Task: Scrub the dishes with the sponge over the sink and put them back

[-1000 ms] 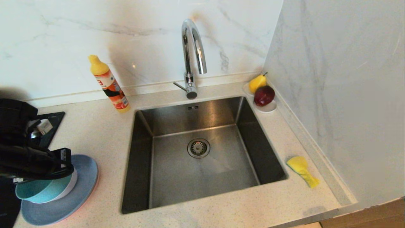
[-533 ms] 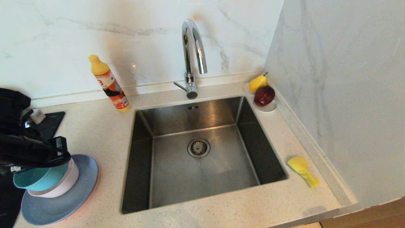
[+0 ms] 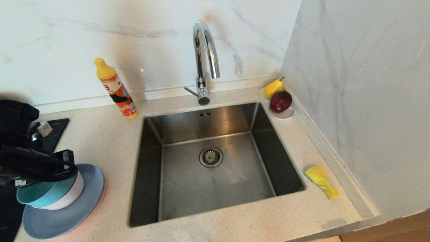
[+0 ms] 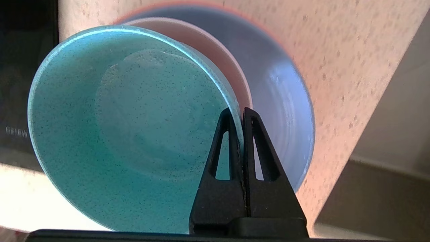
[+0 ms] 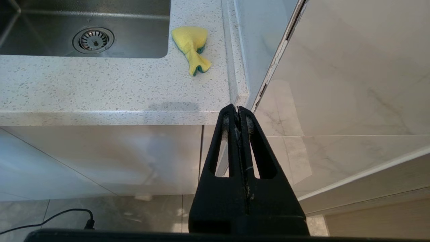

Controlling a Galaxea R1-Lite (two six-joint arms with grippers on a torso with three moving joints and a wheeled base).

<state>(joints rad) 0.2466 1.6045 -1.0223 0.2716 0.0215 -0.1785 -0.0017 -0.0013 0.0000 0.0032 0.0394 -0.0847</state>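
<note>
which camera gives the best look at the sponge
The right wrist view: the sponge lies unobstructed on the counter beside the sink, its green edge showing. The head view shows it smaller, right of the sink. The left wrist view misses it.

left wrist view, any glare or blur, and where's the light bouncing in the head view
Left wrist view: a blown-out white patch sits beside the teal bowl, whose rim the left gripper pinches; the counter looks soft and pink-tinted. Head view: bright highlights run down the chrome faucet, the sink floor shows a pale sheen, and the bottle casts a faint shadow on the marble wall.
</note>
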